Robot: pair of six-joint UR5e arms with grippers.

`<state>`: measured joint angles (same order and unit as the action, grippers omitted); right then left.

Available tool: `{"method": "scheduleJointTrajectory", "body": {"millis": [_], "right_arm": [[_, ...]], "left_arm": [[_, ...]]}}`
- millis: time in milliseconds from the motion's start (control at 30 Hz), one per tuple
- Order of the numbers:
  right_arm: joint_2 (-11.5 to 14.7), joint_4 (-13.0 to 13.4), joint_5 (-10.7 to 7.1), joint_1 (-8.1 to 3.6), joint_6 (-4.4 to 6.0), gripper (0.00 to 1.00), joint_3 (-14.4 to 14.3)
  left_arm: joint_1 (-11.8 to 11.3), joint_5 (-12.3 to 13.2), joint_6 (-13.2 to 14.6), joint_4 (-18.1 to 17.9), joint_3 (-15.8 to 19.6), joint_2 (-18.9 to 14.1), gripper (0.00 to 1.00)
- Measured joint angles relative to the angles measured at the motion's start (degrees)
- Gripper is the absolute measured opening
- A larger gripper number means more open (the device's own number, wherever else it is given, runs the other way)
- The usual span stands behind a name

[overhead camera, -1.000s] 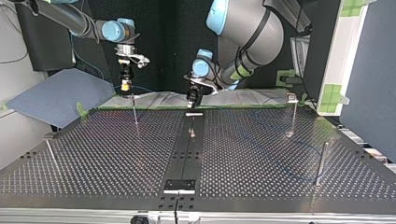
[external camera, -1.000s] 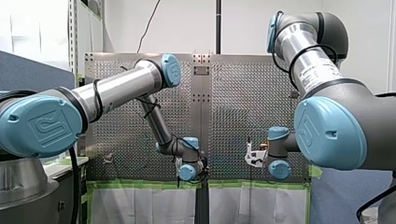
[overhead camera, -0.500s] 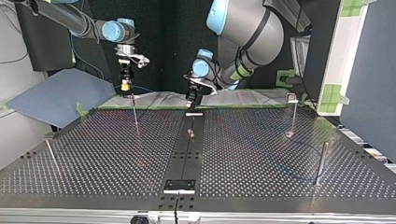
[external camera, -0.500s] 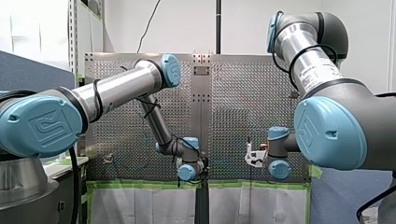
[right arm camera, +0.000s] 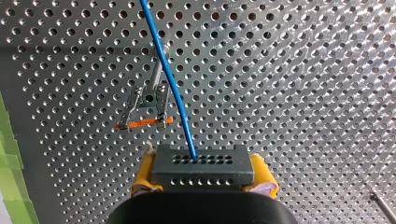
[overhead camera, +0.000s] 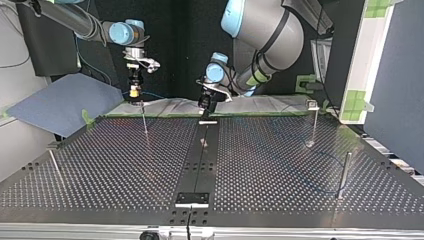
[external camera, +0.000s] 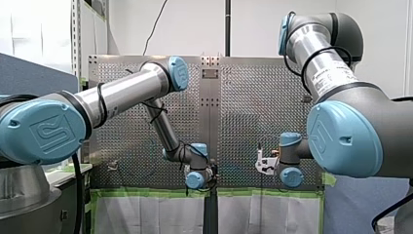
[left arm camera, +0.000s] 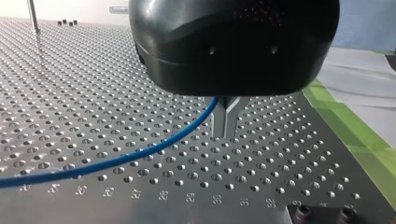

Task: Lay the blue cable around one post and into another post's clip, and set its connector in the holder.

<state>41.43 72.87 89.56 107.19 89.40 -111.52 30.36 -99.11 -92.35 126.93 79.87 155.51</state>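
aimed down at the table (overhead camera: 280,165), left jaws pinch the blue cable (left arm camera: 140,155), right jaws clamp its connector (right arm camera: 201,170).

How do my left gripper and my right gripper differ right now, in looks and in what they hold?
My left gripper has bare metal fingers; my right gripper has yellow pads. My left gripper pinches the blue cable itself; my right gripper clamps the dark connector that the cable runs out of. Both are shut.

Smooth plastic-sheathed blue cable (right arm camera: 171,81); shiny perforated metal table (right arm camera: 303,70).
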Motion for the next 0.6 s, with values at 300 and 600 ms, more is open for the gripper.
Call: {"method": "scheduleJointTrajectory", "body": {"millis": [300,600], "right_arm": [[0.01,-0.25,0.40,-0.07,-0.02,0.05,-0.03],[0.01,-0.11,0.51,-0.20,-0.04,0.05,-0.03]], "left_arm": [[0.33,0.48,0.08,1.01,0.01,0.00,0.00],[0.50,0.77,0.19,1.60,0.01,-0.01,0.07]]}}
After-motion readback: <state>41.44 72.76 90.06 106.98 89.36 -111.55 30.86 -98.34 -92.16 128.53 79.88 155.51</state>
